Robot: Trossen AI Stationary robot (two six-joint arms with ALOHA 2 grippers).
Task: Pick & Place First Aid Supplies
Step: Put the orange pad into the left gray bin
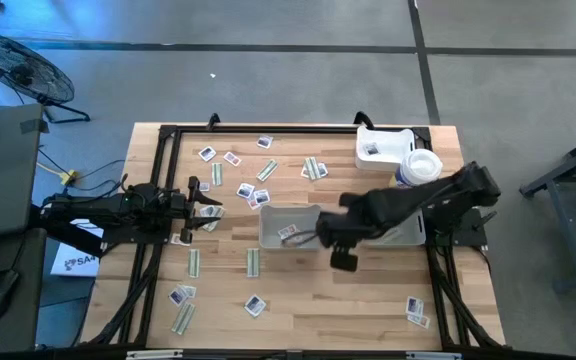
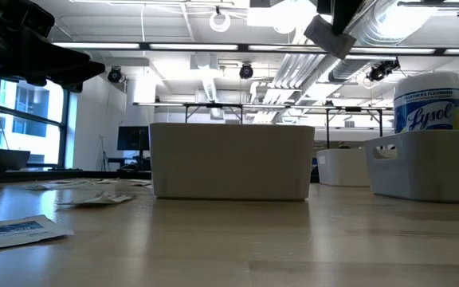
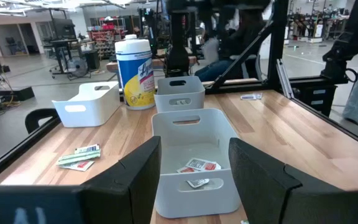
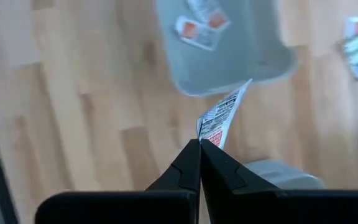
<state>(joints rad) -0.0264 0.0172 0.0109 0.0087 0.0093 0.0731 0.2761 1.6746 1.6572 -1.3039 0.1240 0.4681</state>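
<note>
My right gripper (image 4: 199, 144) is shut on a white first aid packet (image 4: 224, 111) with dark and red print. It hangs high over the table just beyond the right end of the middle grey tray (image 1: 286, 226), which holds a few packets (image 4: 197, 28). Other first aid supplies lie flat on the wood: white squares (image 1: 231, 158) and pale green strips (image 1: 253, 262). My left gripper (image 3: 194, 183) stands open and level at the table's left (image 1: 206, 200), facing the tray and touching nothing. My right gripper pinches the packet by one end (image 4: 207, 133) between its two fingertips. The fingers point steeply down. The packet sticks out past the tips, lifted clear of the table and the tray, and curls slightly.
A second grey tray (image 3: 179, 93) stands right of the first, under my right arm. A white tray (image 1: 380, 146) and a white wipes bottle (image 1: 423, 166) sit at the far right. A black frame (image 1: 168, 135) borders the table. More packets lie near the front edge (image 1: 416, 312).
</note>
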